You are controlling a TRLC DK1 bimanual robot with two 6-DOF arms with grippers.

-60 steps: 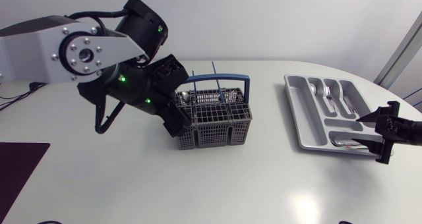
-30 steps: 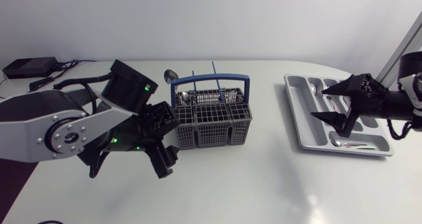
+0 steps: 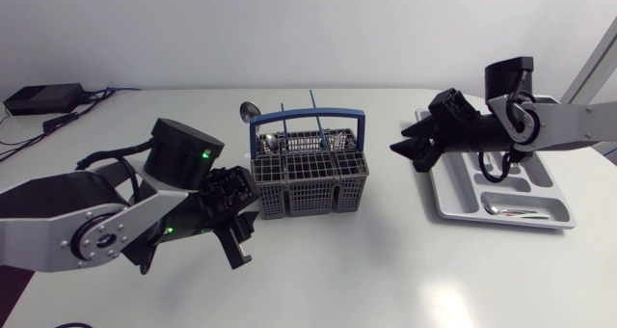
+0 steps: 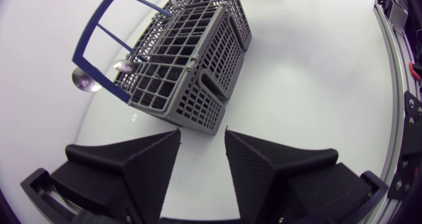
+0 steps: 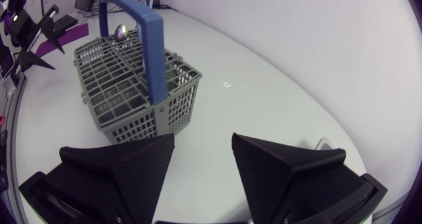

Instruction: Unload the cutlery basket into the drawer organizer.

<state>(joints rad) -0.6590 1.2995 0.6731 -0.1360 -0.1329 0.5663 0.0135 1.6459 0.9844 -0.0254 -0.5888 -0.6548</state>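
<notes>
On the white worktop (image 3: 386, 280) I see my left arm (image 3: 87, 222) lying low beside the grey cutlery basket (image 3: 310, 178), and my right arm (image 3: 564, 125) stretched over the drawer organizer (image 3: 440, 178), which sits well apart from the basket on my right. My left gripper (image 4: 201, 135) is spread open and empty, pointed at a basket corner just ahead of it. My right gripper (image 5: 201, 141) is likewise open with nothing in it, between organizer and basket, and a spoon (image 3: 249, 109) pokes up above the basket's far left corner.
</notes>
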